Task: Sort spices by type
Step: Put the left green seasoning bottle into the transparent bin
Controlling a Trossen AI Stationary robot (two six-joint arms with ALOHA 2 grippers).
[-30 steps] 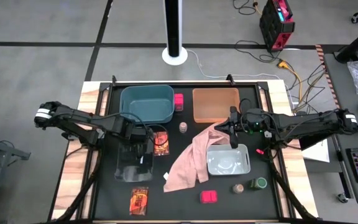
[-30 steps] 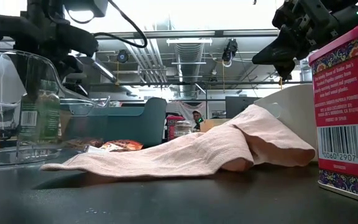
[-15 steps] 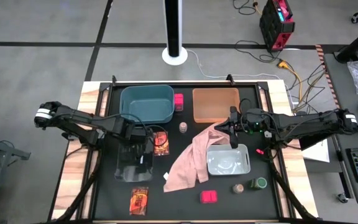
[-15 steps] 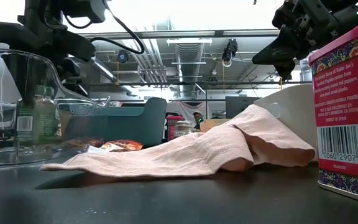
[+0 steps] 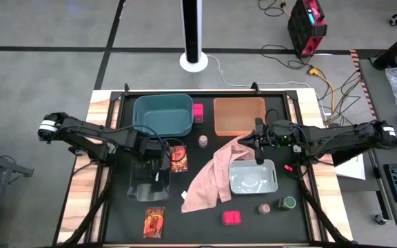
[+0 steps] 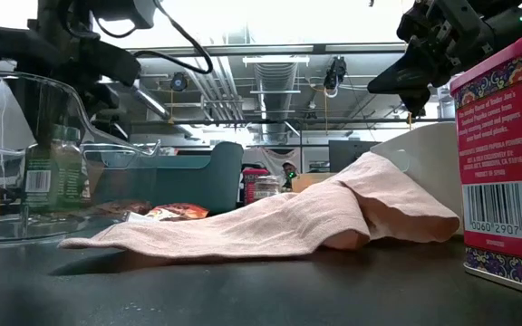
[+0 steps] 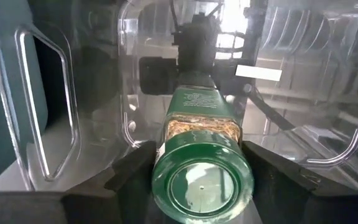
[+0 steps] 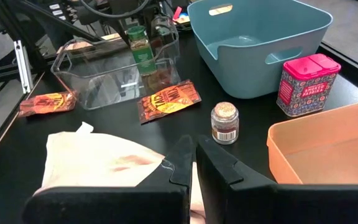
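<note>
The left gripper point(image 5: 158, 164) is seen above the clear bin point(image 5: 138, 187) at the desk's point(image 5: 205, 231) left side. In the left wrist view its fingers point(image 7: 135, 171) are spread to either side of a green-lidded jar point(image 7: 202, 180) that stands upright inside the bin; whether they touch the jar cannot be told. The same jar shows in the low view point(image 6: 53, 177) behind the clear wall.

The right gripper point(image 5: 259, 157) hangs over the far rim of the grey bin point(image 5: 253, 177), its fingers pressed together on nothing, just beside the pink cloth point(image 5: 209, 178).

An orange-red packet point(image 5: 178, 158) lies just beside the clear bin, and another packet point(image 5: 154, 222) is found near the desk's front edge. A pink box point(image 5: 198, 112) stands between the teal bin point(image 5: 163, 114) and the orange bin point(image 5: 239, 116). A small brownish jar point(image 5: 203, 141) is placed near the cloth's far end. Along the front, a second pink box point(image 5: 231, 218), a second brownish jar point(image 5: 263, 208) and a dark jar with a green lid point(image 5: 285, 203) are set in a row.
</note>
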